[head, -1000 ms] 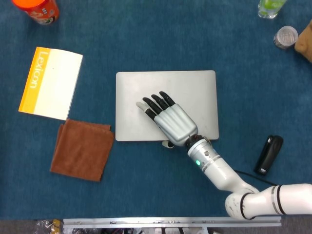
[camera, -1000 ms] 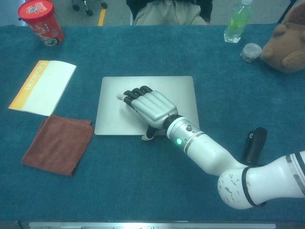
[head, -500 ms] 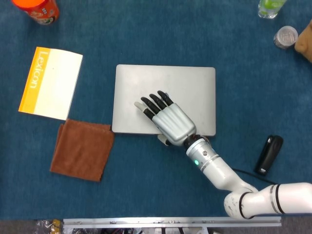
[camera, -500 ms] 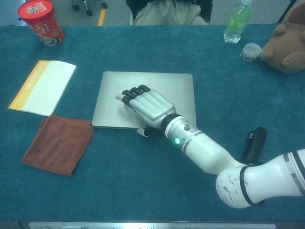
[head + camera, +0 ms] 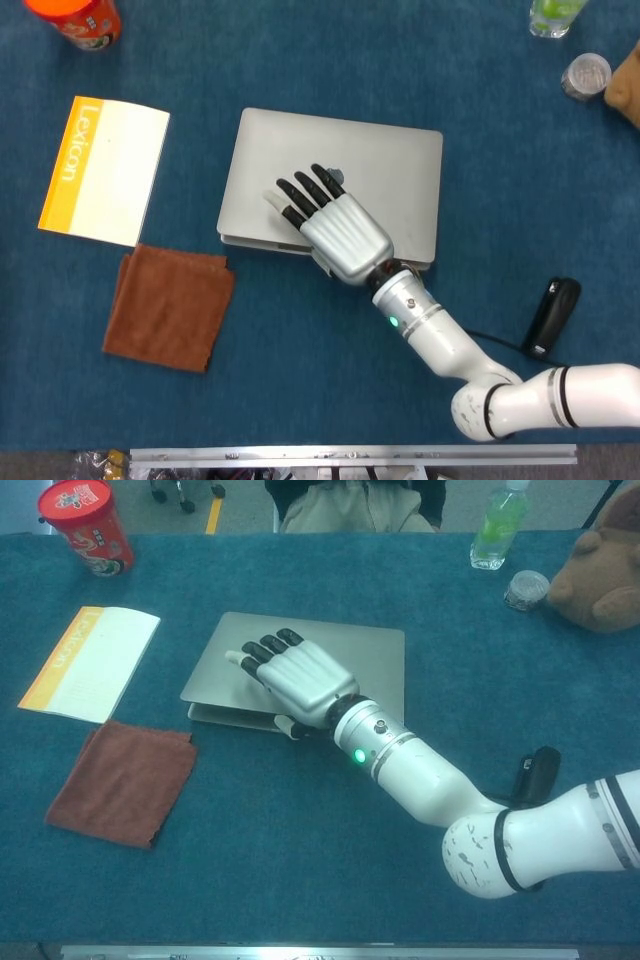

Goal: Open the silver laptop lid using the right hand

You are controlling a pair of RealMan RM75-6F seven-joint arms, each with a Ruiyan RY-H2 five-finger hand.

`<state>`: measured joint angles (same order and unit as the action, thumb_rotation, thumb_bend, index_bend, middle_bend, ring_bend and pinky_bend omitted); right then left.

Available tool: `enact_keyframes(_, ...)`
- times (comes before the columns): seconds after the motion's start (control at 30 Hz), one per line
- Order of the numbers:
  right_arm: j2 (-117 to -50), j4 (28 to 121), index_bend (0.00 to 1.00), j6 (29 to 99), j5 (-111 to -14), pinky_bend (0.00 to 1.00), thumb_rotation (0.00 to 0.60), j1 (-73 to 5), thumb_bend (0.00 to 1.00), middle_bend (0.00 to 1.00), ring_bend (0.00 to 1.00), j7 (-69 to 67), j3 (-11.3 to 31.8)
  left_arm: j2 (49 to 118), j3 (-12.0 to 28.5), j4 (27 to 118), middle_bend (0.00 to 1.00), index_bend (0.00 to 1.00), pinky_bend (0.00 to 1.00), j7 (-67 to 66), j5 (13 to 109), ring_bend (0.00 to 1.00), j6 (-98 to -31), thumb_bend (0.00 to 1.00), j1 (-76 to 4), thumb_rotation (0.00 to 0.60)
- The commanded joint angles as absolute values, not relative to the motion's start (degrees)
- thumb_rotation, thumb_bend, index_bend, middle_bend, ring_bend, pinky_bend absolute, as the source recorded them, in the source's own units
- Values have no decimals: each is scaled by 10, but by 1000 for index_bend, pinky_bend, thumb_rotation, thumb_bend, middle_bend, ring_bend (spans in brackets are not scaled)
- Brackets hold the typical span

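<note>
My right hand (image 5: 335, 232) grips the silver laptop lid (image 5: 380, 170) — fingers flat on top, thumb under its six-o'clock edge.

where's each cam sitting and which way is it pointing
Head view: high above the table, looking almost straight down on the silver laptop; the right hand and right arm enter from the lower right.
Chest view: lower, at the near table edge, looking forward and steeply down across to the far side, where the red cup and bottle stand; the right arm fills the lower right.
Shared: laptop with its lid slightly raised, right hand resting on the lid, Lexicon booklet, brown cloth. Left hand in neither.
</note>
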<state>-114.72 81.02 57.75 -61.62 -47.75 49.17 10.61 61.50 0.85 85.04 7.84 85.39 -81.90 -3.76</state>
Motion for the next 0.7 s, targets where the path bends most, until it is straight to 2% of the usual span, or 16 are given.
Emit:
enact_keyframes(0.03, -1146, 814, 30, 583, -611, 37, 600, -485, 364, 67, 0, 506, 114, 619, 2, 841, 206, 235, 85, 97, 861, 135, -808, 459, -43, 566)
enact_keyframes(0.4, -1135, 832, 30, 595, -597, 37, 600, -507, 365, 67, 0, 538, 135, 623, -30, 813, 255, 277, 85, 162, 925, 181, -764, 459, -78, 498)
enact_keyframes(0.53, -1129, 841, 30, 600, -590, 36, 600, -513, 365, 67, 0, 547, 139, 625, -44, 808, 257, 287, 85, 174, 957, 181, -749, 459, -97, 432)
enact_keyframes(0.7, -1120, 854, 30, 610, -584, 37, 600, -519, 365, 67, 0, 557, 146, 633, -59, 802, 239, 284, 85, 185, 996, 181, -732, 459, -125, 383)
